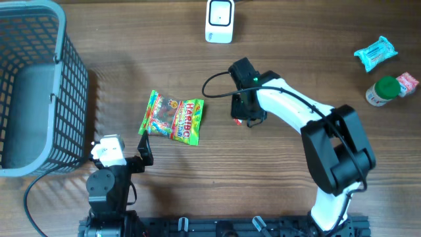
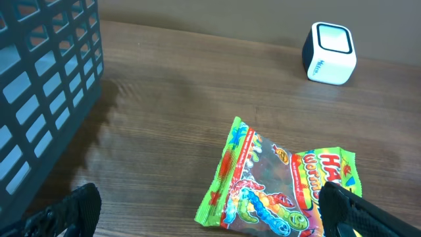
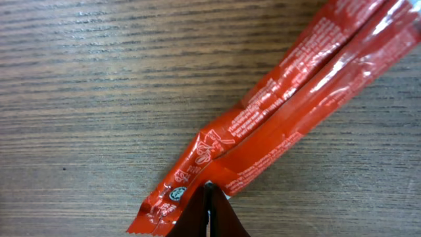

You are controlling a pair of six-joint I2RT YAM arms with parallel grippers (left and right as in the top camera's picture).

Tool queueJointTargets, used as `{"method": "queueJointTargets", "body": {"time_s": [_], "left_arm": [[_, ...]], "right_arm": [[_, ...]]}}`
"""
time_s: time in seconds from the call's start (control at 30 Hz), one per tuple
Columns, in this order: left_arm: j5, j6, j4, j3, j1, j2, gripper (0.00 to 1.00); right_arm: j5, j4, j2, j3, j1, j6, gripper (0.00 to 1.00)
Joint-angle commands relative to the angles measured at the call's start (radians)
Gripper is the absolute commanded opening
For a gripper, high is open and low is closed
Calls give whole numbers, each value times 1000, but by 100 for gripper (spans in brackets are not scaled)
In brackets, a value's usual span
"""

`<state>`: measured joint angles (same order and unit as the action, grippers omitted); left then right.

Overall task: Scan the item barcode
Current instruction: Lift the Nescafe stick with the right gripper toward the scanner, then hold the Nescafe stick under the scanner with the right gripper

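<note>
Your right hand (image 3: 209, 214) is pinching the red wrapper (image 3: 276, 125) (left hand (image 2: 207, 214) spread wide, idle), and next you let go of it.

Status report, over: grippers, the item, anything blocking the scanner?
Left gripper open by the green Haribo gummy bag. Right gripper shut on one end of the long red foil wrapper. Nothing between it and the white boxy scanner.

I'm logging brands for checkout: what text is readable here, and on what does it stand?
"HARIBO": on the gummy bag.
White print on the red wrapper: too small to read.
Side mark on the scanner: too blurred to read.
The teal packet and the green-capped bottle: nothing legible.
</note>
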<state>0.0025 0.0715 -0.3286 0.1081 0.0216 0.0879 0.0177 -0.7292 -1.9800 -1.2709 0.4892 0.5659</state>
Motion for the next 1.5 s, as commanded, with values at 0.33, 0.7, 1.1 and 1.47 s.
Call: {"method": "queueJointTargets", "body": {"time_s": [0.33, 0.7, 1.1, 1.47], "left_arm": [[12, -16, 4, -8, -4, -2, 100], [12, -15, 4, -8, -4, -2, 100], [12, -16, 4, -8, -4, -2, 100], [12, -16, 4, -8, -4, -2, 100]], "right_arm": [[32, -228, 164, -156, -15, 176, 100], [-41, -181, 105, -139, -25, 394, 91], [-96, -332, -206, -282, -27, 481, 64], [-132, -333, -266, -277, -98, 454, 34]]}}
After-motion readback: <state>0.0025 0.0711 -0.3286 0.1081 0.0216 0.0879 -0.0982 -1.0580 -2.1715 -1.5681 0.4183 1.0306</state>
